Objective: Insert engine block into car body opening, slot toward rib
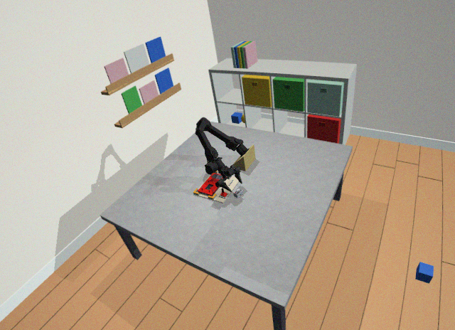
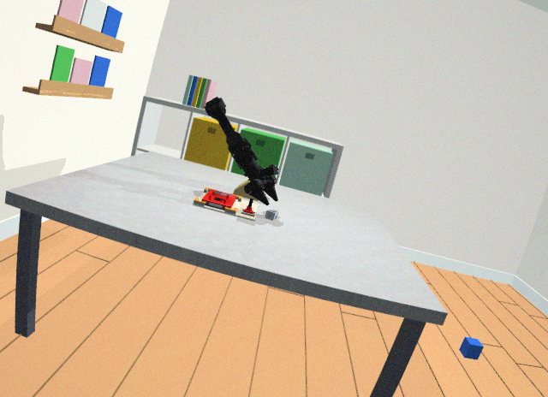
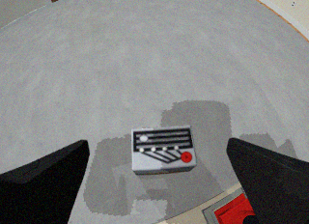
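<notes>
Engine block beside the car body, on the surface

The engine block [image 1: 239, 192] lies on the surface [image 1: 257, 223] just right of the car body [image 1: 209, 185], apart from it; the gripper [image 1: 232, 176] hangs open above the engine block.

matt grey table [image 1: 257, 223], wood-plank floor [image 1: 397, 223]
</notes>
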Controlling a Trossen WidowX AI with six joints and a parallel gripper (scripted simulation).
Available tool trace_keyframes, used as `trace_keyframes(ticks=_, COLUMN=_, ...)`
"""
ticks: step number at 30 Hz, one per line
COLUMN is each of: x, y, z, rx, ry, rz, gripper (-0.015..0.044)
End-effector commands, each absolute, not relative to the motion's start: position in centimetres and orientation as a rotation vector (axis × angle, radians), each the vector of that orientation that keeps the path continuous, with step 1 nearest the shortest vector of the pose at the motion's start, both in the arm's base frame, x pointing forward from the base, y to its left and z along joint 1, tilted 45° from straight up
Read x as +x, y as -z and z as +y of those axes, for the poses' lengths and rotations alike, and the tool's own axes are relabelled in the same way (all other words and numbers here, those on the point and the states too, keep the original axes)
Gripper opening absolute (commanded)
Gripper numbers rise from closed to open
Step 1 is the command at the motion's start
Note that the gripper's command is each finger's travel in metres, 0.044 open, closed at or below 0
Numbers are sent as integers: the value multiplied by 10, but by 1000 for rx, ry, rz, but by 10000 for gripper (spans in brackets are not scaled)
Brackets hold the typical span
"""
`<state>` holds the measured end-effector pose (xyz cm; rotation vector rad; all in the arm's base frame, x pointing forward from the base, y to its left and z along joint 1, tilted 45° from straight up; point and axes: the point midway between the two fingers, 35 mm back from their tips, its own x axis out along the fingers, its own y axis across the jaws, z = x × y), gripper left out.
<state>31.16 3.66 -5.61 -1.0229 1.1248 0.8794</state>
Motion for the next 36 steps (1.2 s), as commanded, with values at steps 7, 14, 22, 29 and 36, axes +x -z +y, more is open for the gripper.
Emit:
trace_keyframes(ticks=7, x=314, y=60, z=45, rx=-851, ry=-683, rz=1327, gripper=440)
trace_keyframes(ticks=14, x=315, y=63, z=54, rx=-714, ry=-492, rz=1450, gripper=440)
trace_keyframes(ticks=22, x=315, y=63, z=60, rx=-599, ry=-231, rz=1567, gripper=440)
trace_keyframes(ticks=29, x=315, y=60, z=65, rx=-520, ry=23, rz=1619, gripper=440)
trace_keyframes(ticks=36, x=317, y=55, z=71, rx=-457, ry=284, rz=1613, gripper=440)
